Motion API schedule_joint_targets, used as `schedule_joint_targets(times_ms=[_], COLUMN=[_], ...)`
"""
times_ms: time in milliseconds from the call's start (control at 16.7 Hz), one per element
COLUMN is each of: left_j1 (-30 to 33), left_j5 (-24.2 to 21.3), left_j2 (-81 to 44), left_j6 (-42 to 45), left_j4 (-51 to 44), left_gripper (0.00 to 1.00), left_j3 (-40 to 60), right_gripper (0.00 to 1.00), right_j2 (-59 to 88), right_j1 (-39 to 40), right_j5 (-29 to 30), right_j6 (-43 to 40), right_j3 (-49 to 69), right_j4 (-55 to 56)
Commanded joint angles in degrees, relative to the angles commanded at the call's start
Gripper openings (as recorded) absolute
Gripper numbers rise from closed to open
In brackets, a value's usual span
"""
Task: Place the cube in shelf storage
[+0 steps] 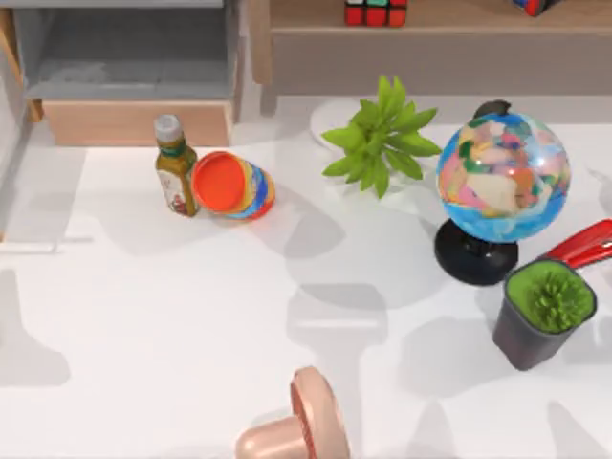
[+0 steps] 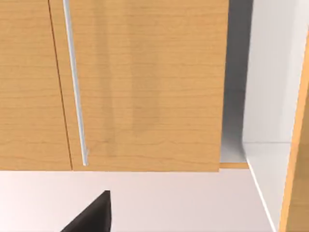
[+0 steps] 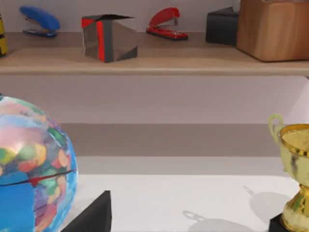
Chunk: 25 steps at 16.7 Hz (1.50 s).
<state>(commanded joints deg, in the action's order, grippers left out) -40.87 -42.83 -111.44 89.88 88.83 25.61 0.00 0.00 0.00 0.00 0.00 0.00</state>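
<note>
Cube [image 1: 376, 11] resting on the shelf [image 1: 449, 21] board at the far edge of the table [image 1: 191, 325], upright, beyond the leafy plant [image 1: 382, 136] and left of the globe [image 1: 503, 177]. State of the left and right fingers: cannot tell. Bottle [image 1: 176, 165] touching a striped bowl [image 1: 232, 185] at left.

On my desk [image 1: 143, 344] I count: one globe [image 1: 503, 177], one oil bottle [image 1: 176, 167], one stack of coloured bowls [image 1: 233, 185] lying on its side, two green plants, a leafy one [image 1: 381, 137] and a potted one [image 1: 544, 313], and one pink round item [image 1: 308, 421] at the near edge. On the shelf storage [image 1: 421, 43]: two cubes [image 1: 376, 11]. Right wrist view adds two staplers, one blue [image 3: 39, 20] and one red [image 3: 166, 22], one gold trophy [image 3: 295, 174], one wooden box [image 3: 273, 28]
</note>
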Motion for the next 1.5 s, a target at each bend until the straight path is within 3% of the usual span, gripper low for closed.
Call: schedule_joint_targets(times_ms=[480, 1080, 1500], left_j1=[-0.10, 3.12, 3.12], left_j5=[-0.73, 2.62, 2.62], left_j2=[-2.53, -4.43, -4.43], left_j6=[1.21, 1.20, 1.20], left_j4=[-0.57, -3.18, -3.18], left_gripper=[1.00, 1.00, 0.47], left_j3=[-0.37, 3.94, 3.94], right_gripper=[1.00, 1.00, 1.00], right_j2=[0.00, 0.00, 0.00], right_j1=[0.00, 0.00, 0.00], right_j5=[0.00, 0.00, 0.00], right_j6=[0.00, 0.00, 0.00], right_j3=[0.00, 0.00, 0.00], right_j4=[0.00, 0.00, 0.00])
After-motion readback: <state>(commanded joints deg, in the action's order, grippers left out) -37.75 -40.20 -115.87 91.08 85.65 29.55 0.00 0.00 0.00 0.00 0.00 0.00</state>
